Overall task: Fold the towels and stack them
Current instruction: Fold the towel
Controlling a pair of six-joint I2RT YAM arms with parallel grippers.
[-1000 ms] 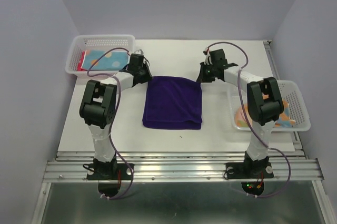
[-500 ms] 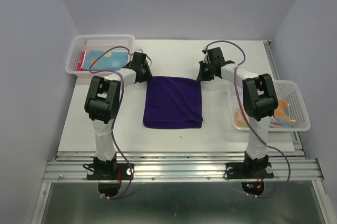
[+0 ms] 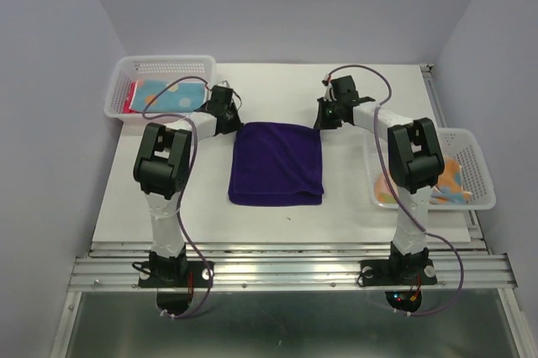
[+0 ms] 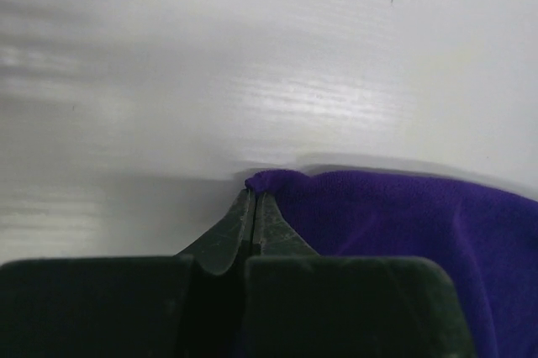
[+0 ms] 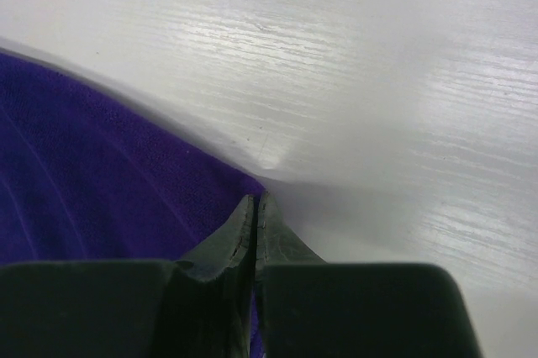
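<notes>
Noting purple towel (image 3: 276, 163) lying flat at mid-bench (image 3: 353, 207). Pinching its far-left corner with left end effector (image 4: 254, 194) and its far-right corner with right end effector (image 5: 255, 200), fingers pressing together. Showing this in wrist views and from above. Catching overhead only: dotted blue towel (image 3: 168, 96) in left basket (image 3: 164, 62), orange patterned towel (image 3: 456, 181) in right basket (image 3: 481, 175).

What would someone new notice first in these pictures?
A purple towel lies flat mid-table, dark against the white table. The left gripper and right gripper are each shut on one of its far corners. The left basket and right basket hold patterned towels.
</notes>
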